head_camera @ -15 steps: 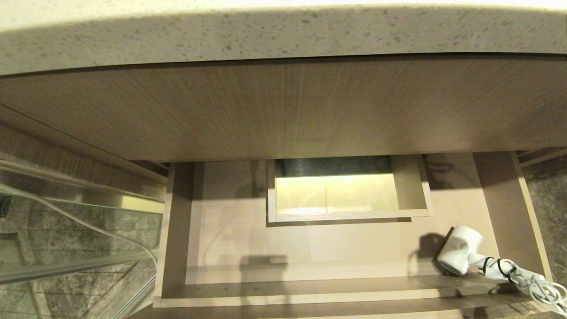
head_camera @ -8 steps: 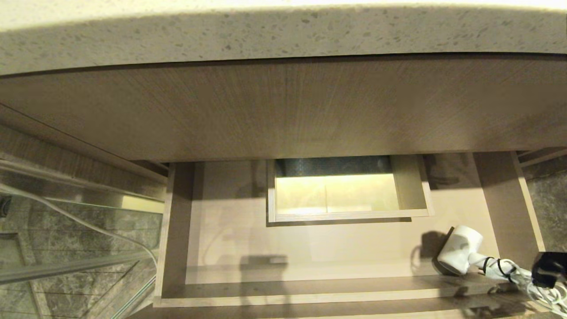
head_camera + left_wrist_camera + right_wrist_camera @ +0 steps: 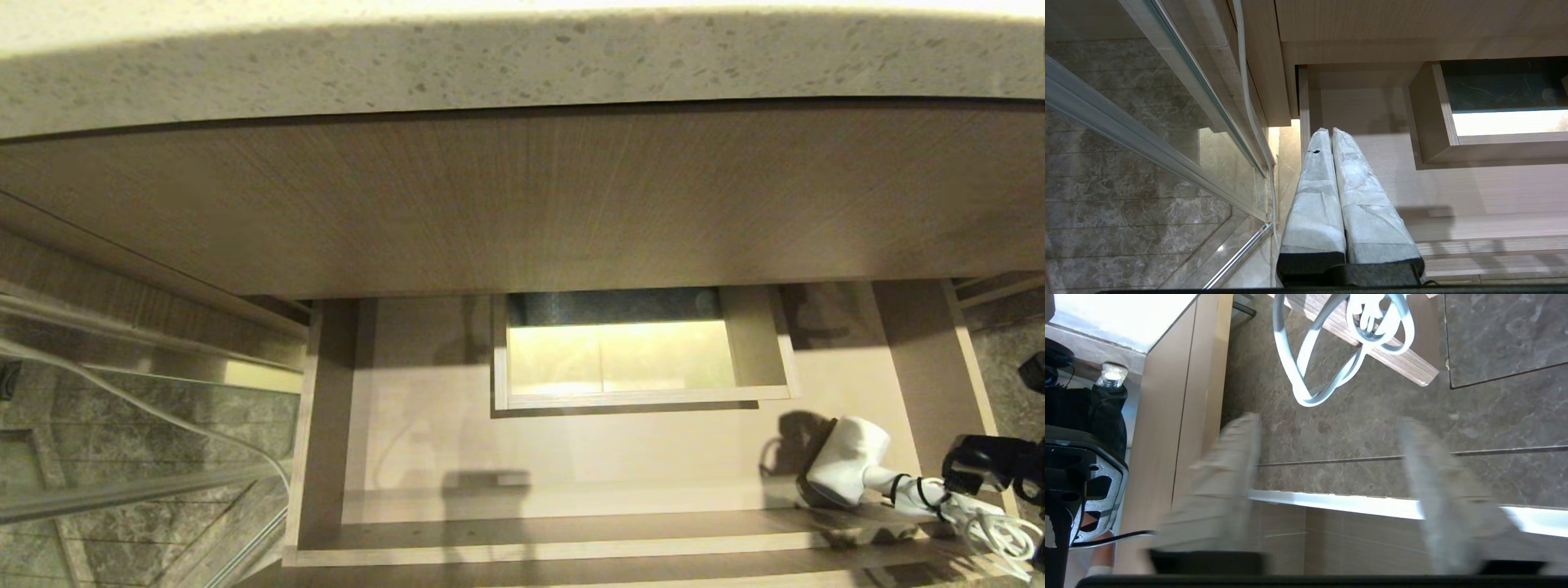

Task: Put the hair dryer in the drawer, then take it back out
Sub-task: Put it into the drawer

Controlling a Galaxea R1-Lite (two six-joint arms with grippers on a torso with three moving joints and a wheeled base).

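Head view: your right tool [image 3: 971, 474] shows as a dark mass at the right edge, just beside the dryer's [image 3: 849, 472] corded handle; contact cannot be confirmed. The dryer lies in the right front corner of the open drawer [image 3: 424, 457], long axis running left to right, head toward the drawer's middle, handle and cord [image 3: 1000, 531] trailing over the right front corner.

Left wrist view: your left tool [image 3: 1331, 134] has its fingers pressed together, holding nothing, parked over the drawer's left end.

Right wrist view: the right tool's fingers [image 3: 1237, 465] stand well apart, empty, with the cord loop [image 3: 1306, 375] beyond their tips, over the floor [image 3: 1494, 416].
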